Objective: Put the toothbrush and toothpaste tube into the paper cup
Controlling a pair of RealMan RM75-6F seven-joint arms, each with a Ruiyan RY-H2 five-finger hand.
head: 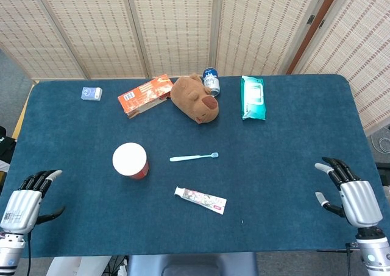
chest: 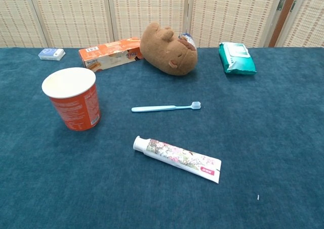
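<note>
A red paper cup (head: 130,161) (chest: 73,98) stands upright on the blue table, left of centre. To its right lies a light blue toothbrush (head: 194,157) (chest: 165,107), flat, with the bristle end pointing right. In front of that lies the toothpaste tube (head: 200,200) (chest: 177,158), its white cap to the left. My left hand (head: 24,201) hovers at the near left corner, fingers apart, empty. My right hand (head: 348,191) is at the near right edge, also spread and empty. Both hands are far from the objects and show only in the head view.
Along the far side lie a small blue box (head: 91,93), an orange carton (head: 145,95), a brown plush animal (head: 194,98) with a can (head: 211,80) behind it, and a teal wipes pack (head: 252,97). A screen wall stands behind the table.
</note>
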